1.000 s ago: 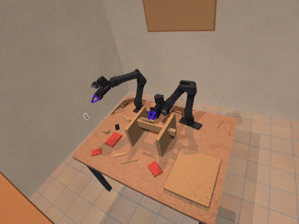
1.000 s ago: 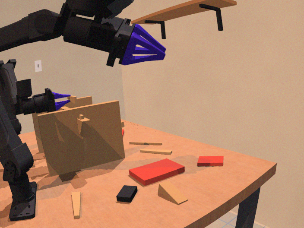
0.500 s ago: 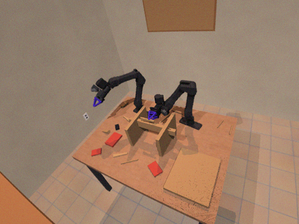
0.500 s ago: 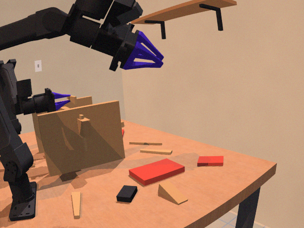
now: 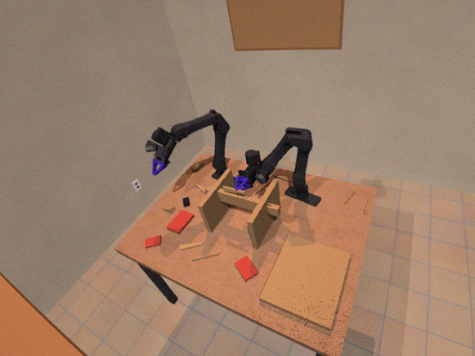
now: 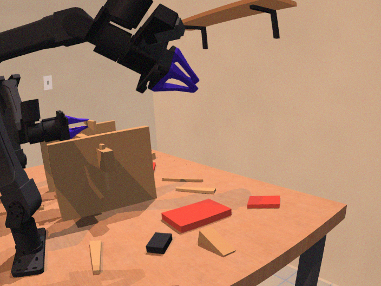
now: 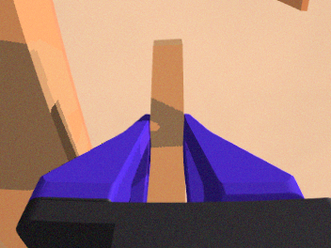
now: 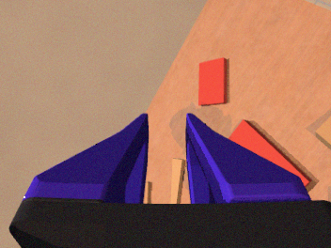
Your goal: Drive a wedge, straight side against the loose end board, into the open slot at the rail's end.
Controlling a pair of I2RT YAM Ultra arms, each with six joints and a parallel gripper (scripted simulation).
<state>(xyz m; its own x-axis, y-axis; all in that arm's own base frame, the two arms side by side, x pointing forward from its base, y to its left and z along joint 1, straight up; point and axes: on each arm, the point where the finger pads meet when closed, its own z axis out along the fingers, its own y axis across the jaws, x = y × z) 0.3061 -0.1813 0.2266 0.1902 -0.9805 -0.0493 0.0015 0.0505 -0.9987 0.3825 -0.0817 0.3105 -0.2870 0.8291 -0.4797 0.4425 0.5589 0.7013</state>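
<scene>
A wooden rail (image 5: 235, 201) joins two upright end boards. One board (image 5: 211, 216) (image 6: 132, 172) has a wedge at the rail's projecting end. At the other board (image 5: 260, 227) the rail's end (image 5: 273, 209) sticks out; its slot cannot be made out. My left gripper (image 5: 237, 185) (image 6: 87, 123) (image 7: 166, 124) is between the boards' planes, above the rail, shut on a narrow wooden piece, apparently a wedge (image 6: 91, 123) (image 7: 167, 89). My right gripper (image 5: 155, 173) (image 6: 197, 85) (image 8: 166, 123) is slightly open and empty, high above the table, away from the boards.
Red blocks (image 5: 180, 221) (image 6: 196, 214) (image 8: 212, 82), a black block (image 5: 185, 201) (image 6: 158, 242), loose wedges (image 6: 212, 241) (image 6: 95, 257) and thin strips (image 5: 205, 256) lie around the boards. A flat wooden panel (image 5: 308, 276) lies on the table (image 5: 226, 276). A shelf (image 6: 227, 15) hangs on the wall.
</scene>
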